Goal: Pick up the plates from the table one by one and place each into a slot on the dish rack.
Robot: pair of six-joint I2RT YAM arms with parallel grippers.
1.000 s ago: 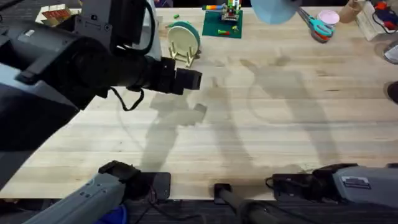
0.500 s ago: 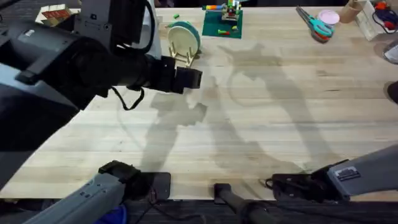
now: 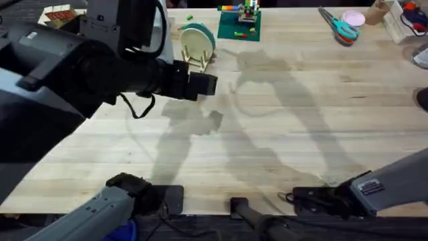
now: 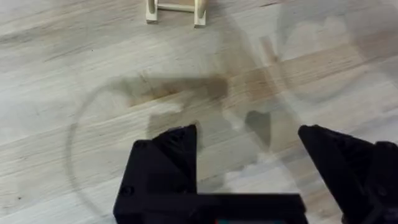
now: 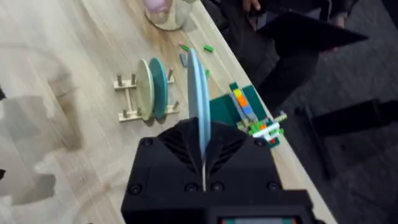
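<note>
Edgewise, thin pale blue plate (image 5: 198, 93) clamped in right pincer (image 5: 203, 163)

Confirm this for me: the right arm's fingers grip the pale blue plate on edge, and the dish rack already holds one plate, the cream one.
Not quite. The right wrist view shows the dish rack already holding two plates, the cream plate and the teal plate behind it. The rest stands: the right gripper has its fingers shut on the pale blue plate, held on edge.
</note>
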